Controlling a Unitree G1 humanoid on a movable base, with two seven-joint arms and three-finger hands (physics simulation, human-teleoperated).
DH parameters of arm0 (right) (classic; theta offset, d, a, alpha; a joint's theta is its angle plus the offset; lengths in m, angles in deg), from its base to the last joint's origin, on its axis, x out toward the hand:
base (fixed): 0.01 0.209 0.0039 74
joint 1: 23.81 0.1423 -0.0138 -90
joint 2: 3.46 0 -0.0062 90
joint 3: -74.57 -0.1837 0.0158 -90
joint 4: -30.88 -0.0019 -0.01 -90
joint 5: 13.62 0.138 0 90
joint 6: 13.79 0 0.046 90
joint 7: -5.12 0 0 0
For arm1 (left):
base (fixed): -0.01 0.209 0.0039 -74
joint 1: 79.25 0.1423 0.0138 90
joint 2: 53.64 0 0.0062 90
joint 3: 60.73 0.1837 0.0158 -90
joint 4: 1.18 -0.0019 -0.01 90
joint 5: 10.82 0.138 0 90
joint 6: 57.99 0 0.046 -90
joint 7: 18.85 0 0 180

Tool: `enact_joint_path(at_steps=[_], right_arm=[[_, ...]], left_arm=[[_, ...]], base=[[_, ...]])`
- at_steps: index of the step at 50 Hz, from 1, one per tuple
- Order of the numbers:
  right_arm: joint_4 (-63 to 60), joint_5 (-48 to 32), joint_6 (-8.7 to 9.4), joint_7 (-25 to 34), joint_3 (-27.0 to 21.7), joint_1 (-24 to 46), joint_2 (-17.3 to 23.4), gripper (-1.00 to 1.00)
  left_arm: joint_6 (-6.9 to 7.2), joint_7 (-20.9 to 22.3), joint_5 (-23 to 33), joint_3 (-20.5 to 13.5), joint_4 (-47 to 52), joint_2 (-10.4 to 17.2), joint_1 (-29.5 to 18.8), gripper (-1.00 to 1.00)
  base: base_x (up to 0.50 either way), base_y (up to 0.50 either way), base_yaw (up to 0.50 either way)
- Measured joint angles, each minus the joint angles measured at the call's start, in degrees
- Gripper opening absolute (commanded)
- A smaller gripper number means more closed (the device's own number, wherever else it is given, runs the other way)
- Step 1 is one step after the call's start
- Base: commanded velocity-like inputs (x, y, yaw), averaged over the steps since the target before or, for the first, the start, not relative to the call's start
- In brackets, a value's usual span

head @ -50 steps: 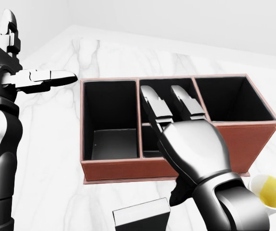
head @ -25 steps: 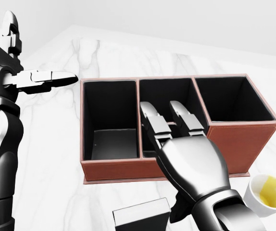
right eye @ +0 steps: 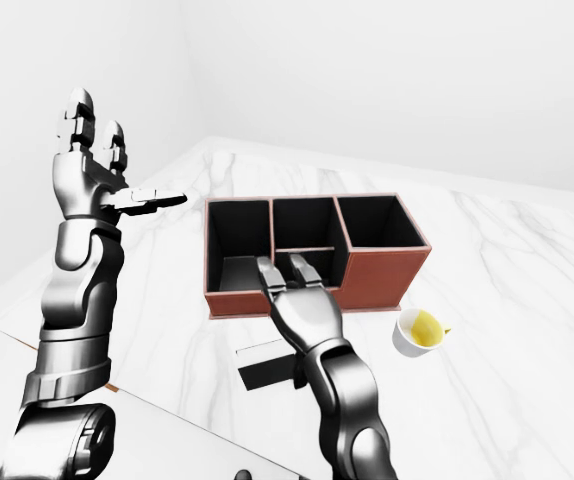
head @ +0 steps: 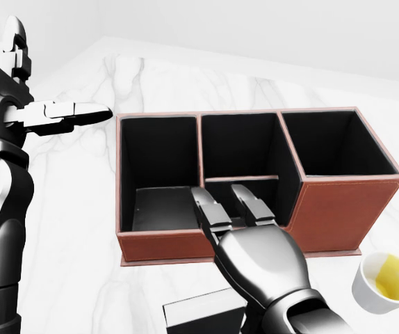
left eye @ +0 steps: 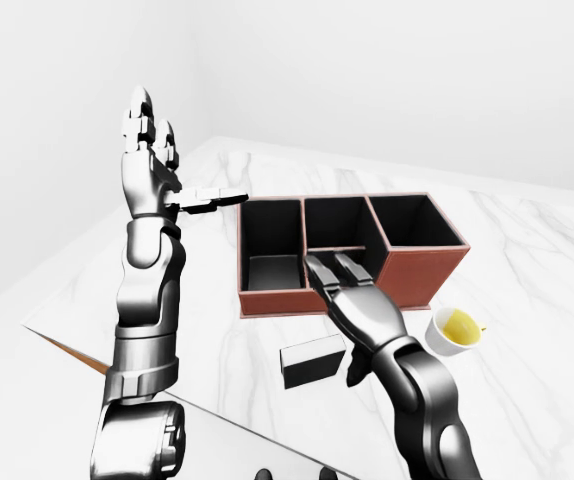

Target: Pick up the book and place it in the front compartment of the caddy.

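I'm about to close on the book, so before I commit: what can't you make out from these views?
- Book: in the head view the bottom edge cuts it off and the right hand covers part.
- Right hand's thumb: hidden under the palm; contact with the book cannot be told.
- Caddy: part of its near wall and the middle compartment's floor are hidden by the right hand in the head view.
- Cup: contents unclear.

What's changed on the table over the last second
The right hand, fingers still open and holding nothing, drew back toward the bottom of the head view, off the caddy's middle compartments to its near wall, just above the book. The raised left hand, book, caddy and cup stayed put.
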Motion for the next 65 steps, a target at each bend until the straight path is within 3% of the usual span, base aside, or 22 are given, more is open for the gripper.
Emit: enact_joint_path(at_steps=[22, 59, 60, 62, 63, 64, 65], right_arm=[[8.32, 0.14, 0.00, 0.00, 3.01, -1.55, 0.56, 1.00], [24.72, 3.23, 0.00, 0.00, 3.46, 3.79, -1.14, 1.00], [24.91, 3.33, 0.00, 0.00, 3.41, 3.88, -1.15, 0.67], [25.20, 3.54, 0.00, 0.00, 3.30, 4.04, -1.16, -0.48], [25.33, 3.68, 0.00, 0.00, 3.25, 4.11, -1.17, -0.85], [25.45, 3.81, 0.00, 0.00, 3.20, 4.19, -1.18, -1.00], [25.55, 3.94, 0.00, 0.00, 3.15, 4.26, -1.19, -1.00]], left_arm=[[0.00, -0.04, -0.13, -0.10, 0.39, 0.07, 0.19, 1.00], [0.00, 0.02, -0.14, -0.08, -0.40, 0.19, -0.23, 1.00], [0.00, 0.02, -0.14, -0.08, -0.39, 0.19, -0.23, 1.00], [0.00, 0.02, -0.15, -0.09, -0.37, 0.18, -0.21, 1.00], [0.00, 0.02, -0.15, -0.09, -0.37, 0.18, -0.21, 1.00], [0.00, 0.02, -0.14, -0.08, -0.38, 0.17, -0.20, 1.00], [0.00, 0.03, -0.14, -0.08, -0.39, 0.17, -0.19, 1.00]], base=[[0.00, 0.00, 0.00], [0.00, 0.00, 0.00], [0.00, 0.00, 0.00], [0.00, 0.00, 0.00], [0.00, 0.00, 0.00], [0.00, 0.00, 0.00], [0.00, 0.00, 0.00]])
